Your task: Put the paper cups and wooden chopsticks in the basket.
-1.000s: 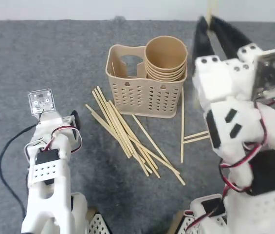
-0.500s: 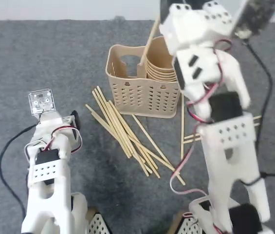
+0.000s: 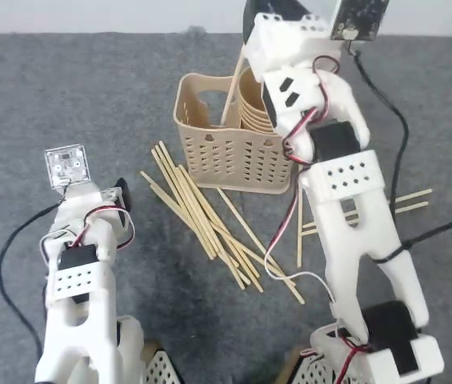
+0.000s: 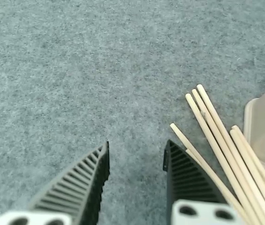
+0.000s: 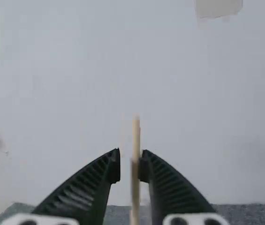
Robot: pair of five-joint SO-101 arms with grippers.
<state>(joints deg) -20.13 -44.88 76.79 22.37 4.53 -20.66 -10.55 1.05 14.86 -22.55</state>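
The reference item is the basket point(image 3: 234, 156), which stands on the grey carpet point(image 3: 66, 96).

1. From the high view we read the layout. The stack of cups point(image 3: 251, 108) sits in the basket's right compartment, partly covered by the right arm point(image 3: 346, 172). The chopstick point(image 3: 232, 90) between the right jaws leans steeply, its lower end inside the basket's left compartment and its upper end at the arm's tip above the basket's far rim.
2. The loose chopsticks point(image 3: 206, 220) lie fanned on the carpet just in front of the basket. A single stick point(image 3: 299, 228) lies off the basket's front right corner, and a pair point(image 3: 408, 200) lies just to the right of it.
3. The right wrist view adds the grip detail. The right gripper point(image 5: 129, 164) points at a pale wall point(image 5: 132, 61), jaws drawn nearly together but just opening around the loose chopstick, whose end stands past the fingertips.
4. The left wrist view adds the other arm's state. The left gripper point(image 4: 136, 151) hangs over bare carpet to the basket's front left, jaws spread with nothing between them. The near ends of the loose chopsticks lie just beside one finger, with a corner of the basket beyond.
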